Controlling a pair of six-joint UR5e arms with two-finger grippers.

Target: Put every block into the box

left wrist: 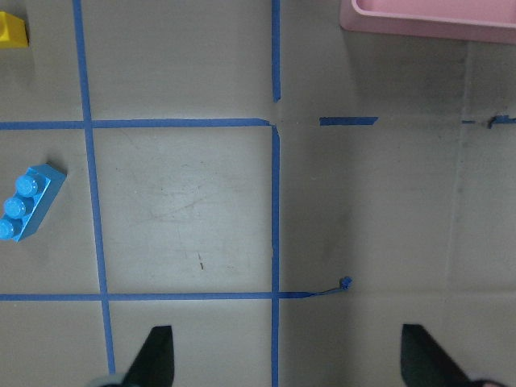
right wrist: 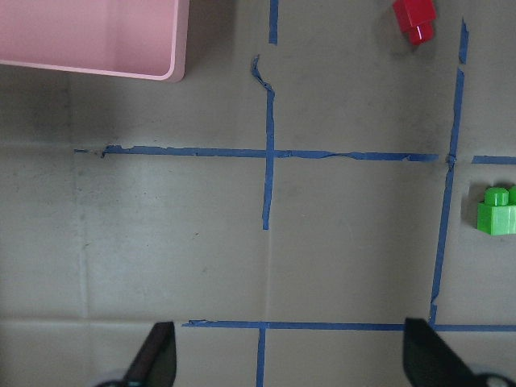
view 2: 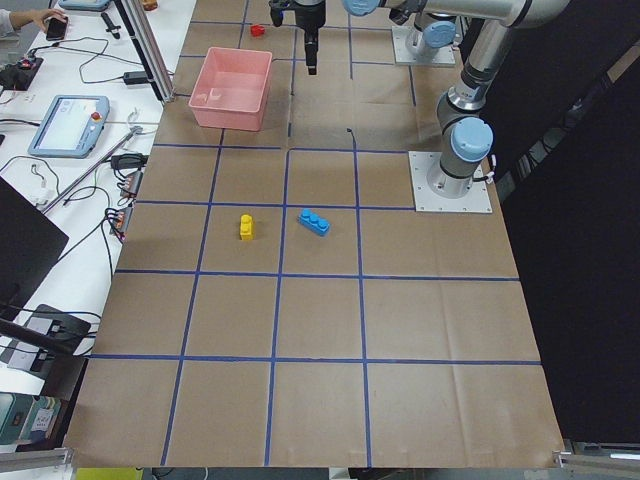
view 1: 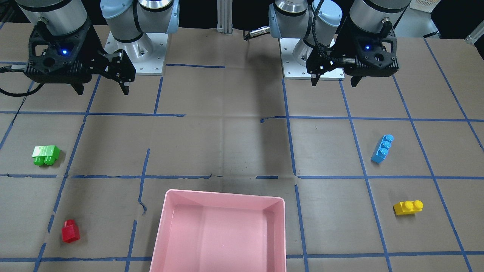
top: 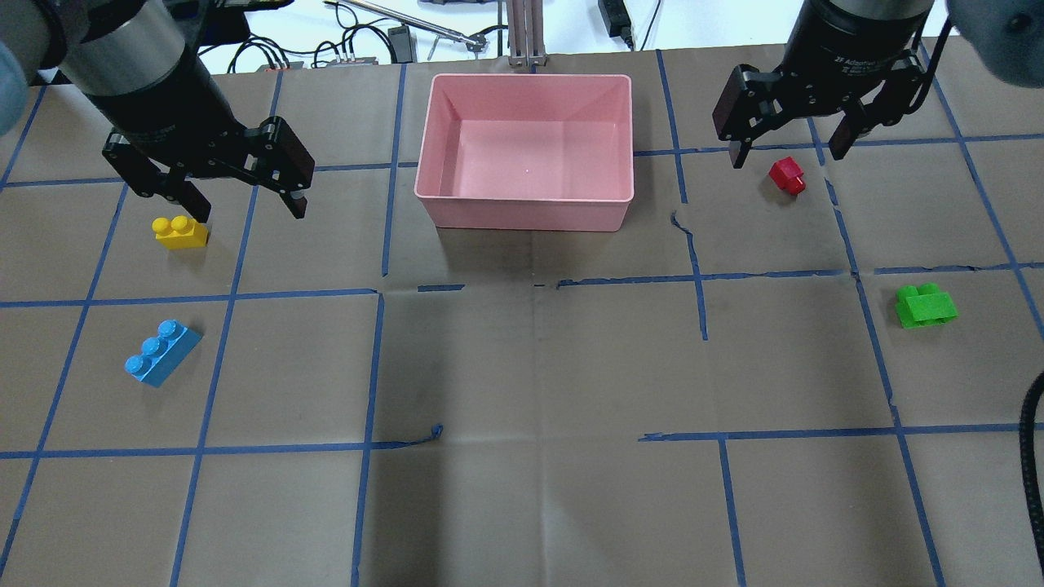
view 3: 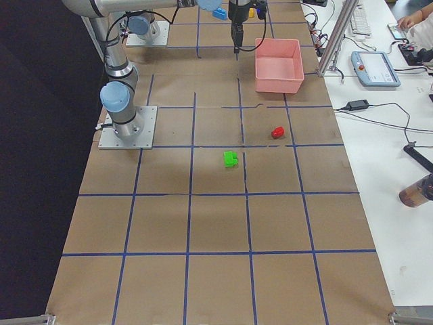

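The pink box (top: 526, 214) stands empty at the table's far middle edge. The blue block (top: 161, 352) and the yellow block (top: 180, 231) lie on the left side. The red block (top: 787, 175) and the green block (top: 925, 305) lie on the right side. My left gripper (top: 245, 196) is open and empty, raised above the table beside the yellow block. My right gripper (top: 789, 153) is open and empty, raised above the table, over the red block in this view. The left wrist view shows the blue block (left wrist: 28, 202). The right wrist view shows the green block (right wrist: 498, 211).
Brown paper with a blue tape grid covers the table. The two arm bases (view 1: 136, 56) (view 1: 302, 64) stand at the robot's edge. An aluminium post (top: 522, 33) rises behind the box. A side desk with a tablet (view 2: 70, 120) and cables runs along the far edge.
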